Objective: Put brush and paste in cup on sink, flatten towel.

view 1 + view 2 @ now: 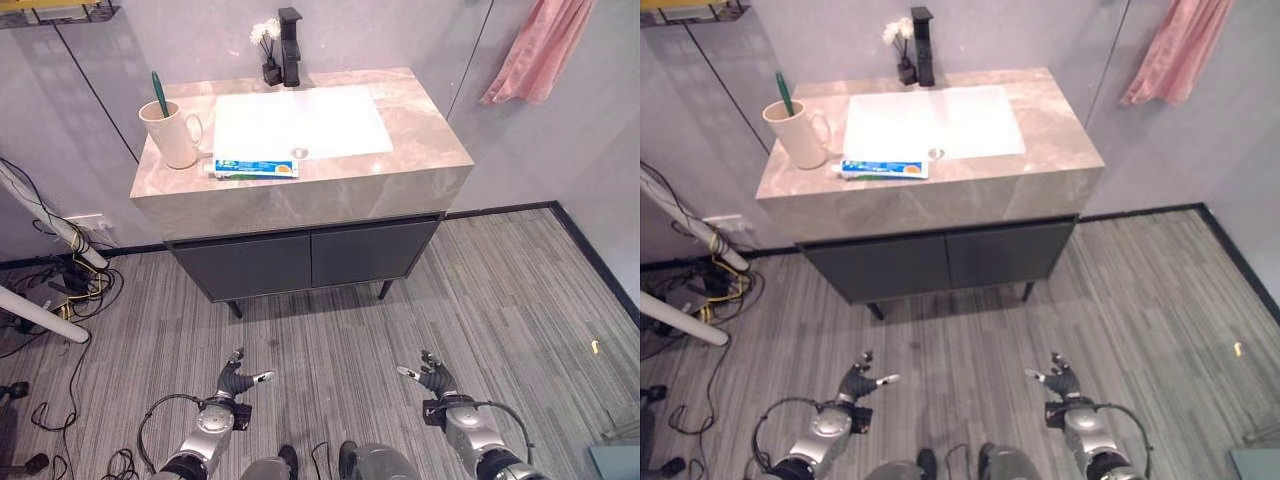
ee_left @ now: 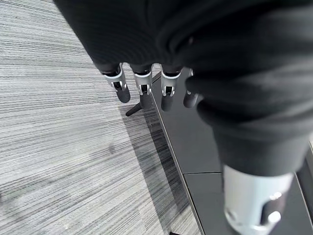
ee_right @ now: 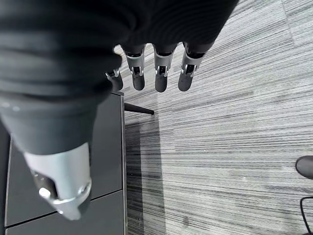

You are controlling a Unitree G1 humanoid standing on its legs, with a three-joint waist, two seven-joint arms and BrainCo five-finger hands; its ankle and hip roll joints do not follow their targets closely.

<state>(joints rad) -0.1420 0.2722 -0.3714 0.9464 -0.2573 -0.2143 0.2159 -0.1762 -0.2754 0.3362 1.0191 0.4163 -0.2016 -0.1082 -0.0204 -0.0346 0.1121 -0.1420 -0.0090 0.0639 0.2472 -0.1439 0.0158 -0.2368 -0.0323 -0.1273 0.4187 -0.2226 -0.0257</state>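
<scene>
Toothbrush with a green handle stands upright in a cream cup at the left end of a marble desk. Toothpaste, in a blue and white tube, lies flat just beside the cup, along the front edge of the white sink set in the desk top. A black tap and a small vase of white flowers stand behind the sink. A pink towel hangs bunched on the wall to the right, well apart from the desk. Dark cabinet doors sit below the top. Both hands hover low over the striped floor, well apart from the desk: left hand and right hand, each with fingers relaxed and spread, grasping nothing
</scene>
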